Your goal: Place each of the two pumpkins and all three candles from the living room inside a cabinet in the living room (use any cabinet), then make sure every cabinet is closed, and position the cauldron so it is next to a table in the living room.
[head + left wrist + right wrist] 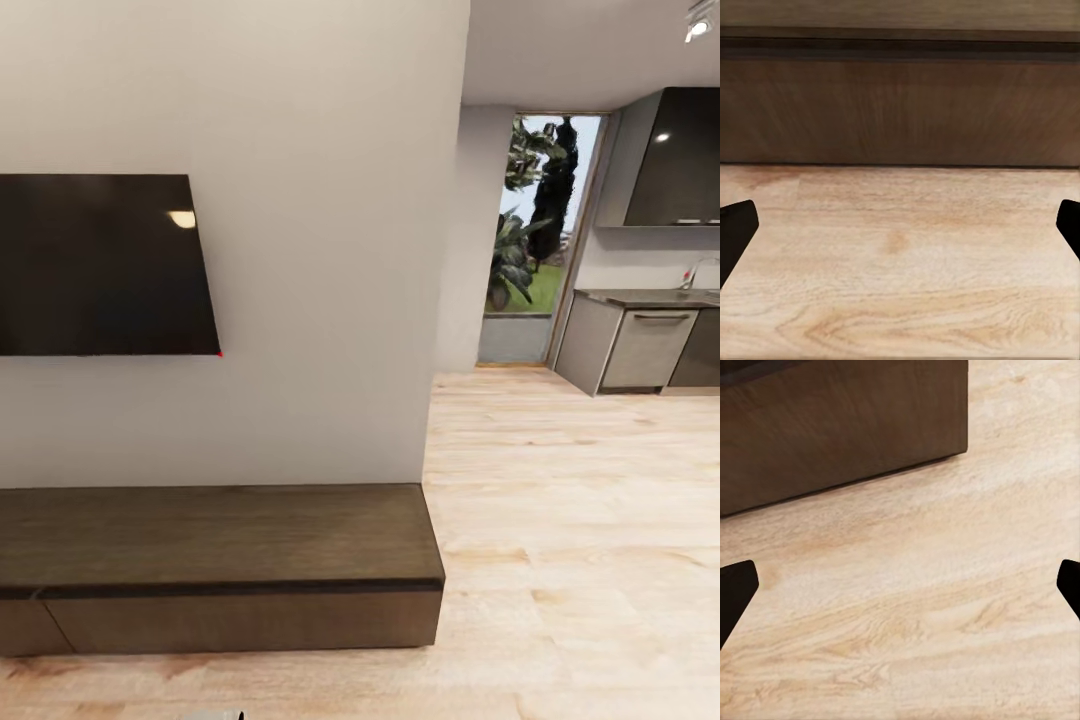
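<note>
Pale wood-plank floor (560, 520) runs under the long dark-brown wood-grain cabinet (220, 570); its fronts sit flush. Left gripper (900, 232) and right gripper (900, 592) spread wide, empty.

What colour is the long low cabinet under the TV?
Dark brown with wood grain; the cabinet shows best in the head view.

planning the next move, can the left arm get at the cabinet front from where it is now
Probably yes: the left tool is open and empty, pointed at the cabinet front, with only bare wood floor between them. Actual reach cannot be judged.
</note>
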{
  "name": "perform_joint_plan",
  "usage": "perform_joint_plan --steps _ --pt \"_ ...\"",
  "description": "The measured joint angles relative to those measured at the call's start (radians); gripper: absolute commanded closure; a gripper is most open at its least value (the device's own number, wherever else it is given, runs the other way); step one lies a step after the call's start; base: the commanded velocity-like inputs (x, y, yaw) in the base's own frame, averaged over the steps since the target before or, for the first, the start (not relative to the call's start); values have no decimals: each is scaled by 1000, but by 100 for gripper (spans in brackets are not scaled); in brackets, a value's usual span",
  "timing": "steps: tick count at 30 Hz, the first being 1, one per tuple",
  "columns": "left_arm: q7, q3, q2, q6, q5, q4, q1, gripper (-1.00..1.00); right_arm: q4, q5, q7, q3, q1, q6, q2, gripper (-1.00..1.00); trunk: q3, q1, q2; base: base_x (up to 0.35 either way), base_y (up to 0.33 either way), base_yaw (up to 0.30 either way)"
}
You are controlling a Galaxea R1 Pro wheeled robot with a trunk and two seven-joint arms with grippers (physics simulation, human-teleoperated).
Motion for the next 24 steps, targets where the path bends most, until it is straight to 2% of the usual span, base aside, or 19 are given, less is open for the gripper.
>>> perform_joint_plan --steps 11,24 --pt "0 -1 -1 0 1 4 0 -100 1 0 0 0 0 0 0 -100 0 0 0 87 52 0" --pt "0 -1 -2 -1 4 2 1 -100 2 0 0 0 0 0 0 -100 0 0 0 12 7 0"
